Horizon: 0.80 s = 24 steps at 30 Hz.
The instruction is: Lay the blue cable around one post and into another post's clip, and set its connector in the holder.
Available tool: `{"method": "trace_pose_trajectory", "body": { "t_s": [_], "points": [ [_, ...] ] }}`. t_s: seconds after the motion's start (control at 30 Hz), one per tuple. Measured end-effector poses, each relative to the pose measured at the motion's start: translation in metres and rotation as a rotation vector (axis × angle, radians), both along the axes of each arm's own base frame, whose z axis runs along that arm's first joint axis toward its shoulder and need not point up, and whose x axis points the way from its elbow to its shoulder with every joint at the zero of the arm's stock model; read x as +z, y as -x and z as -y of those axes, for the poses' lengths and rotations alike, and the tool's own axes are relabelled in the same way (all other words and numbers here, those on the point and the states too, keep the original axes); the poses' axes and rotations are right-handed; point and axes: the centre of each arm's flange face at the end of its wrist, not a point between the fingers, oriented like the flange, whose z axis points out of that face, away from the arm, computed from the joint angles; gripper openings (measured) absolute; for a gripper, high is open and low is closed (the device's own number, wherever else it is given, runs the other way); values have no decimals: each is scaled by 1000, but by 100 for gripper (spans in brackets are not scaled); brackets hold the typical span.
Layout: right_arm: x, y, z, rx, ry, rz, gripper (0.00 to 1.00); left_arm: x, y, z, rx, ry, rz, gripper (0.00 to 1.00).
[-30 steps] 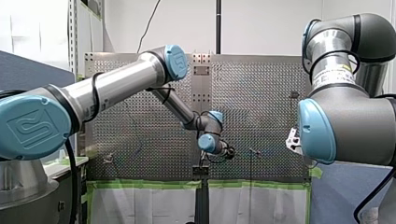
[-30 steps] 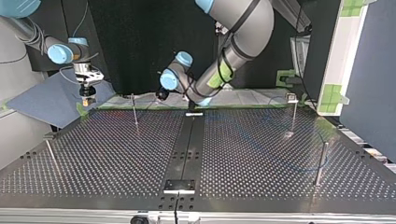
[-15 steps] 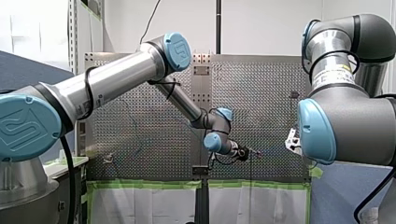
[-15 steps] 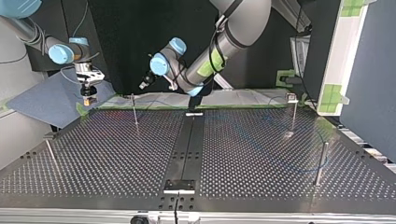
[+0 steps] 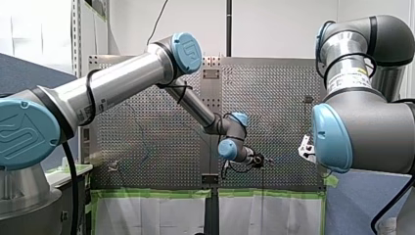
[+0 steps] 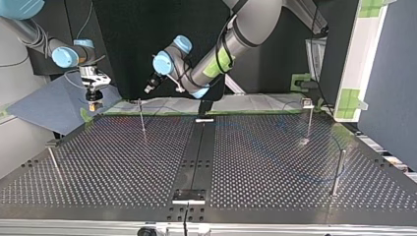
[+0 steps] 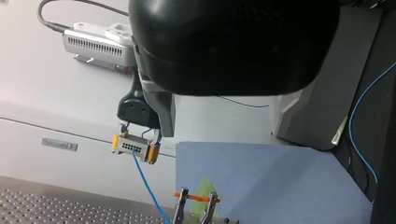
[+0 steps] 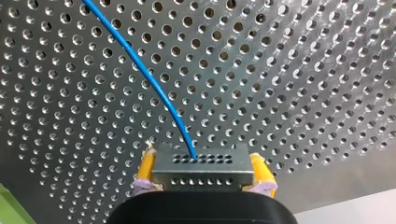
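A robotics lab; a perforated metal table edged in green tape; bare white wall behind.

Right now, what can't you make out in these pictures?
Thin blue cable: its route over the perforated metal table is too faint in the top view.
Grey connector block: hidden in the front view, probably behind my right arm.
Metal clip with orange band: cut off by the left wrist view's edge.

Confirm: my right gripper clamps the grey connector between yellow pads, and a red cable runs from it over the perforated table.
Wrong colour: the cable is blue, not red, as the right wrist view shows. Otherwise right: my right gripper clamps the grey connector between yellow pads, over the perforated table.
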Motion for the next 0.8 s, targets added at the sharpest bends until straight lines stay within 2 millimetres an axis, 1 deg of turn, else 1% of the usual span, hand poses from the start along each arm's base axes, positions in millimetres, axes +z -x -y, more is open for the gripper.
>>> {"method": "trace_pose_trajectory", "body": {
  "t_s": [0.33,0.8],
  "points": [
    [-1,-1,-1,0,-4,1,2,0,0,-1,55,16,-19,100],
    [-3,-5,-2,6,-11,1,2,-4,2,-15,166,-54,-42,100]
  ]
}}
